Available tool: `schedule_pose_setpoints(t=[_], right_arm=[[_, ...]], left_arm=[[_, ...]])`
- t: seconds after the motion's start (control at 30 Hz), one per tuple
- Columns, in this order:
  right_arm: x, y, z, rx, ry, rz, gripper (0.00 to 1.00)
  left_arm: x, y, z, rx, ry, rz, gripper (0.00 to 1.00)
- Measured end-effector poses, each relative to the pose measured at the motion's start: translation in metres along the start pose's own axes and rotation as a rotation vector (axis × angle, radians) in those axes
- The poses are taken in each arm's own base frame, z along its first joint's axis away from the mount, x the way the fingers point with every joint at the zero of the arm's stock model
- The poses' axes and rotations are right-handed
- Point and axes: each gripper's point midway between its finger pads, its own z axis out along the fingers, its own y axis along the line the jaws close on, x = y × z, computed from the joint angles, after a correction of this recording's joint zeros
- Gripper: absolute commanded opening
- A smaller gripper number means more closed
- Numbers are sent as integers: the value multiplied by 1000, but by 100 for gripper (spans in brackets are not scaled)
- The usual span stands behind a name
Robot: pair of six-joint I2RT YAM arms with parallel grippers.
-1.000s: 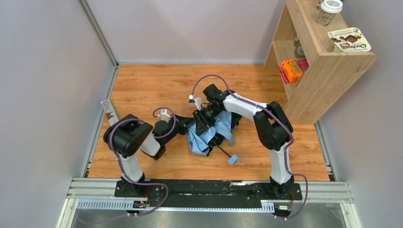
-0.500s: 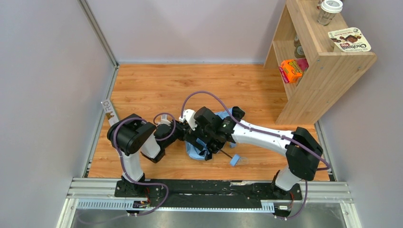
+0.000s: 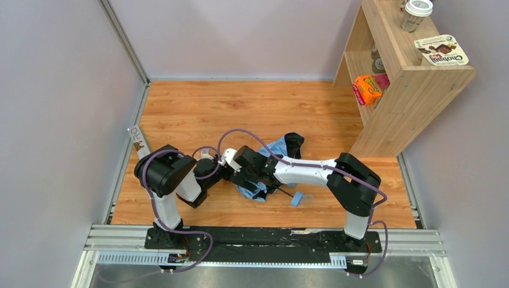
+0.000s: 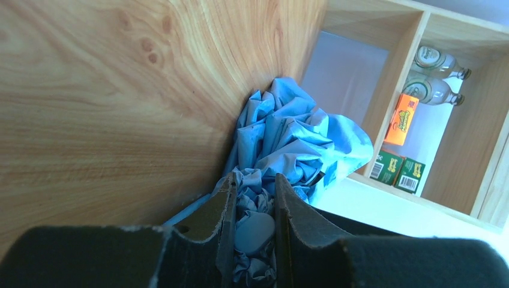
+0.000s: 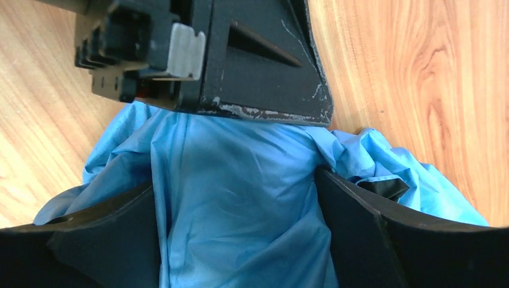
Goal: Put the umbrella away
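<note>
The umbrella (image 3: 264,180) lies crumpled on the wooden floor as a sky-blue fabric bundle, with its thin dark shaft and small light blue handle (image 3: 296,199) sticking out to the near right. My left gripper (image 3: 231,174) is shut on its left end: in the left wrist view the jaws (image 4: 253,186) pinch bunched fabric and a rounded light-blue piece (image 4: 255,231). My right gripper (image 3: 255,176) sits right beside the left one. In the right wrist view it (image 5: 234,180) is open wide and straddles the canopy (image 5: 240,204), with fabric touching both fingers.
A wooden shelf unit (image 3: 408,78) stands at the back right, holding an orange box (image 3: 367,89), bottles (image 4: 441,60) and green boxes (image 4: 399,171). A jar and a snack box rest on its top. Grey walls enclose the floor.
My right arm has turned and come down a little, staying next to the left gripper. The fabric bundle has barely moved. The left gripper has kept its hold.
</note>
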Motion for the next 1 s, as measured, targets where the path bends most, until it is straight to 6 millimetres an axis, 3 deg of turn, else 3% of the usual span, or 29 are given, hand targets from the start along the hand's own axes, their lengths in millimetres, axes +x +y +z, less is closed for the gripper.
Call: schedule_pose_setpoints(t=[0.1,0.33,0.37,0.4,0.43,0.5,0.57,0.63,0.8,0.9,1.0], right_arm=[[1,-2,2,32,-3,-12,69],[4,-1,13,6,-27,18,11],[4,-1,14,-3,-33,19,3],[4,-1,15,-13,-37,18,0],[3,0,16,-31,-44,18,0],[1,0,16,-59,-58,27,0],[0,-1,17,-91,-74,45,0],[3,-6,20,-120,-78,83,0],[4,-17,21,-217,-123,194,0],[8,-17,19,-298,-138,256,0],[9,-17,16,-372,-152,327,0]], left_arm=[[0,-2,-1,-1,-2,-9,0],[-5,-3,-4,-15,-27,-17,0],[-5,-2,-4,-24,-30,-17,2],[-6,-2,-5,-33,-34,-15,13],[-7,-1,-5,-43,-38,-7,20],[-9,-3,-6,-53,-45,18,51],[-11,-3,-9,-66,-44,58,66],[-11,-14,-16,-46,-16,87,71],[-22,-44,-37,11,-9,172,72],[-29,-72,-54,87,-44,253,75],[-25,-91,-73,132,-56,361,75]])
